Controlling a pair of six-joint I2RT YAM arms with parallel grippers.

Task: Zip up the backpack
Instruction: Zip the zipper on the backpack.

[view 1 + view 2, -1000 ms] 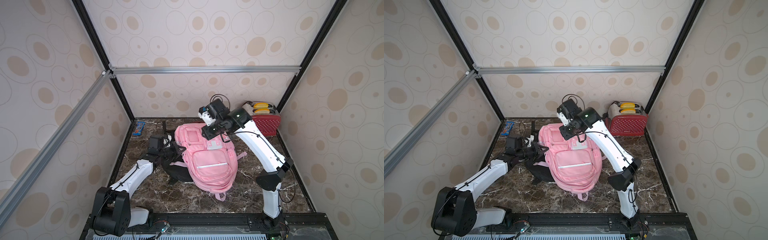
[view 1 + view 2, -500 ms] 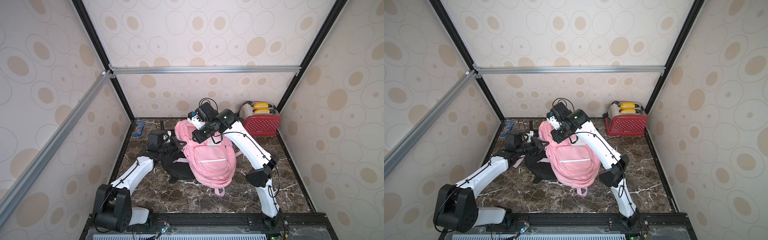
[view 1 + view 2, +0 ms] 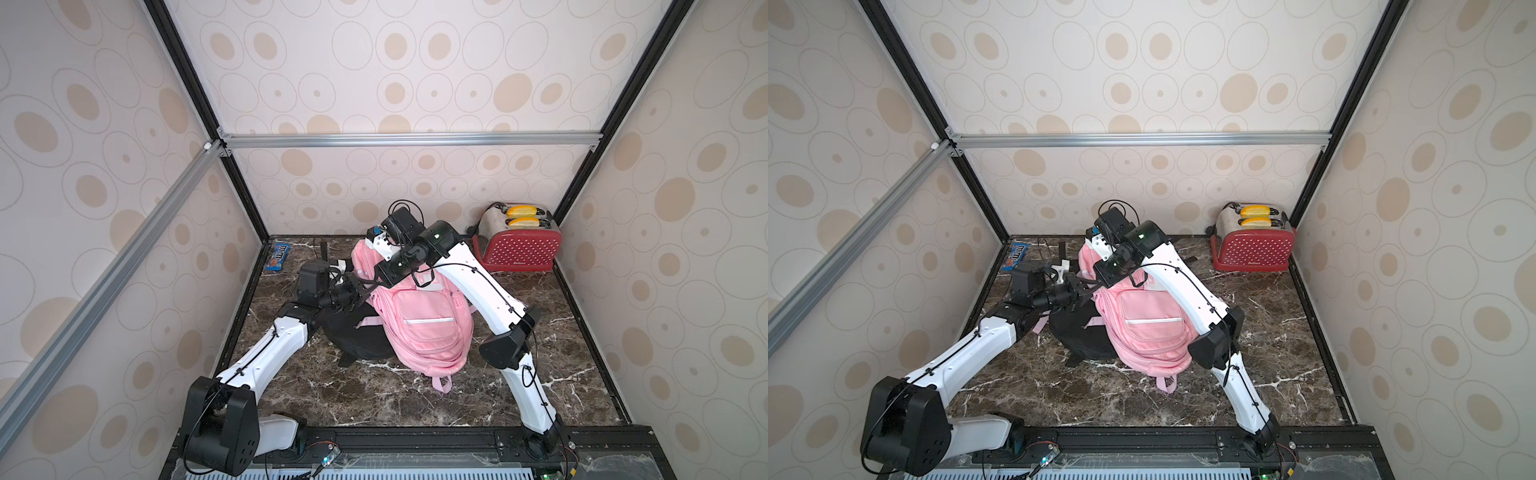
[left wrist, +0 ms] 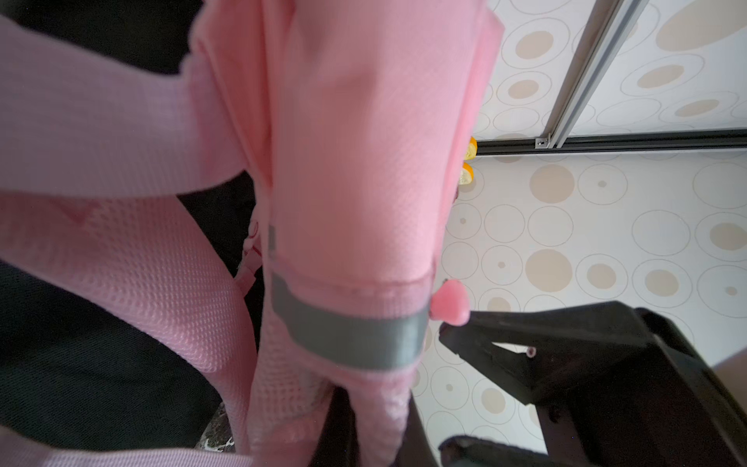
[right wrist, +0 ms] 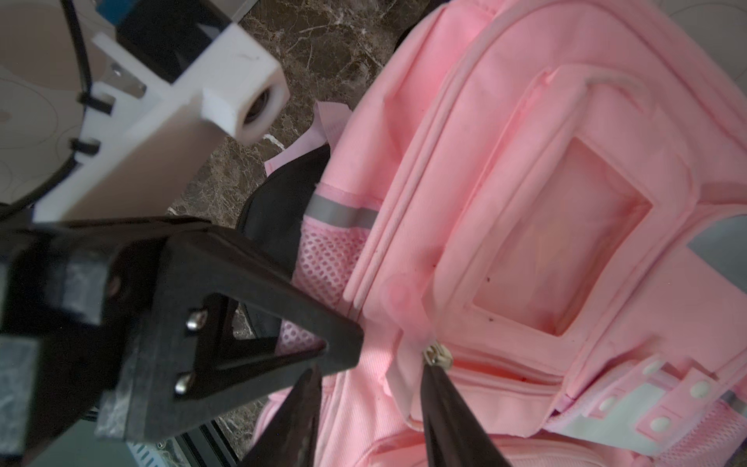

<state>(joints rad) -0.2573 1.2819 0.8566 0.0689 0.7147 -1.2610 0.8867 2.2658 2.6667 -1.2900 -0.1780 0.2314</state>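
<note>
1. Right wrist view looks down on the pink backpack (image 5: 525, 121). Its metal zipper slider (image 5: 437, 358) touches one fingertip of the right end effector (image 5: 374, 370), whose fingers stand apart and grasp nothing.
2. In both top views the backpack (image 3: 422, 328) (image 3: 1150, 328) stands propped on the table (image 3: 374, 399), near the middle, not far from the red toaster (image 3: 517, 249).
3. Over the last second the right arm has swung from the toaster side across the bag's top toward the robot's left, and the bag's top has leaned with it. This reads as a zip stroke ended and the slider released. Whether the track is fully shut cannot be told.
4. The left end effector (image 3: 356, 291) is clenched on the backpack's side fabric, near the grey reflective band (image 4: 351, 335). Its arm lies low and outstretched, bracing the bag.
5. The right arm's elbow is raised beside the bag, with the forearm arching over it and the wrist pointing down.
</note>
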